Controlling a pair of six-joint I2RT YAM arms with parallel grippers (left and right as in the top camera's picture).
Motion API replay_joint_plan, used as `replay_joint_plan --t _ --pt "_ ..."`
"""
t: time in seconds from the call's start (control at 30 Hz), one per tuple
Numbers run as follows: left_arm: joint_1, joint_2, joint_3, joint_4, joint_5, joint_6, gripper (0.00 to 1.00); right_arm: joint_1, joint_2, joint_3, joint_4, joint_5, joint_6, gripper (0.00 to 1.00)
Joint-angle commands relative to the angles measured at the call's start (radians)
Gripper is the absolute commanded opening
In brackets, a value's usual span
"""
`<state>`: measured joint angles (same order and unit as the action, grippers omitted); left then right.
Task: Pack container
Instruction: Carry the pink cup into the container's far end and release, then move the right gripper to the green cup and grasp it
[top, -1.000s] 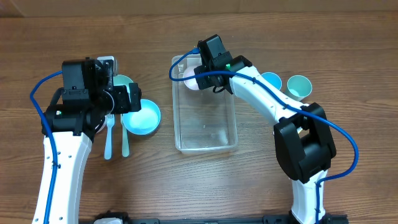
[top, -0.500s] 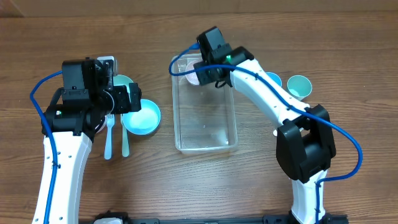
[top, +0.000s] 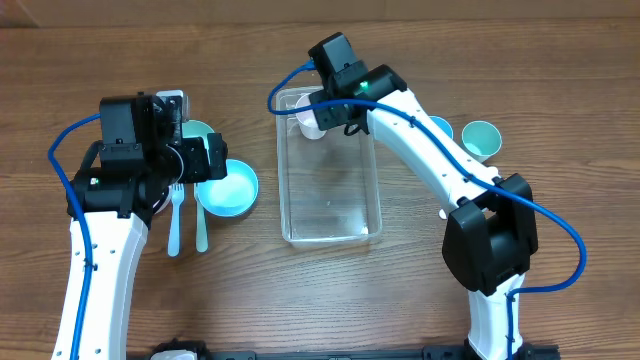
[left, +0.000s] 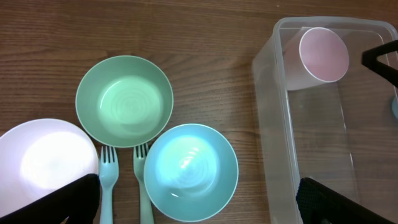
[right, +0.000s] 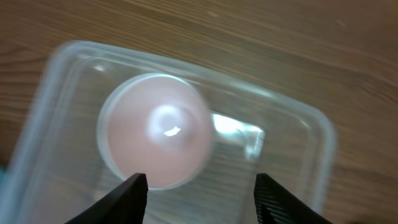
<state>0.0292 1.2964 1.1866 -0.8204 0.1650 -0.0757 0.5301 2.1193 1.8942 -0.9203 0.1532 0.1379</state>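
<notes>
The clear plastic container (top: 330, 225) lies in the middle of the table. A pink cup (top: 310, 122) sits inside its far left corner, mouth up; it also shows in the left wrist view (left: 322, 55) and the right wrist view (right: 155, 130). My right gripper (top: 335, 105) hovers over that far end, open and empty, with its fingers (right: 202, 199) apart from the cup. My left gripper (top: 205, 160) is open and empty above a teal bowl (left: 189, 171), left of the container (left: 273, 155).
A green bowl (left: 124, 101), a pale pink bowl (left: 43, 165) and two light teal forks (left: 107, 186) lie left of the container. A blue cup (top: 436, 130) and a green cup (top: 481, 139) stand to the right, behind the right arm.
My right gripper has moved toward the far side and away from the pink cup, which stays in the container's far corner. The left arm has not moved.
</notes>
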Motion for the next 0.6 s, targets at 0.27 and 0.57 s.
replay_joint_plan --t 0.27,0.57 --pt "0.01 0.005 0.024 0.002 0.019 -0.011 1.0 -0.379 -0.135 0.154 -0.27 0.088 0.217 0.65" --pt "0.01 0.005 0.024 0.002 0.019 -0.011 1.0 -0.672 -0.084 0.1 -0.304 -0.017 0.234 0.62"
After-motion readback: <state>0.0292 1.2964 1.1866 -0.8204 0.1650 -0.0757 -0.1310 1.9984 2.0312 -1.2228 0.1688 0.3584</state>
